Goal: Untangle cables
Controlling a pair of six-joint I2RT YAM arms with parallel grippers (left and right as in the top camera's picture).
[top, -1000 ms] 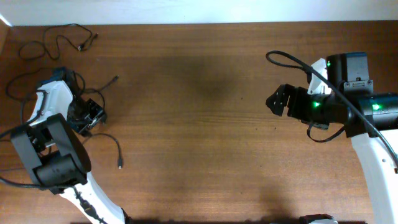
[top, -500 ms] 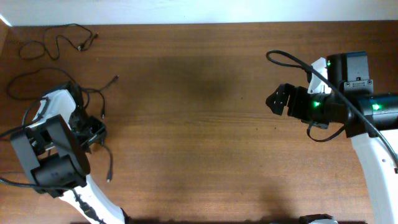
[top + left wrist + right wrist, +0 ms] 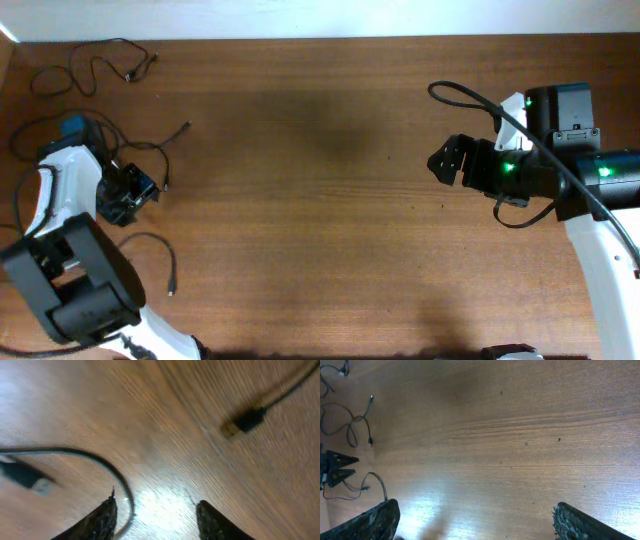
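the wooden desk (image 3: 320,220) fills the overhead view, with bare brown grain across its middle. the right arm (image 3: 590,190), white and black with green lights, reaches in from the right edge. the right gripper (image 3: 445,160) hangs well inside that edge and points toward the middle of the desk. in its wrist view its fingers (image 3: 372,520) sit in the two bottom corners, spread wide, with only bare wood between them.

the left arm (image 3: 70,270) comes up from the near left corner and bends along the left edge. the left gripper (image 3: 125,195) sits low over the wood close to that edge. its wrist view is blurred, but the two dark fingertips (image 3: 102,520) stand clearly apart and pinch nothing. a thin strand (image 3: 75,451) curves across the wood and ends just inside the left-hand fingertip; i cannot tell whether it touches it.

the cables (image 3: 165,175) all lie in the left part of the desk as thin black strands. some of them cross each other around the left gripper. one long cord (image 3: 130,76) snakes alone in the far left corner, apart from the rest. a second strand runs from beside the gripper toward the middle of the desk and ends in a small plug (image 3: 187,126). a third strand (image 3: 172,275) arcs from the gripper toward the near edge. up close, the left wrist view shows a metal-tipped connector (image 3: 247,420) lying flat on the wood, well clear of both fingertips.
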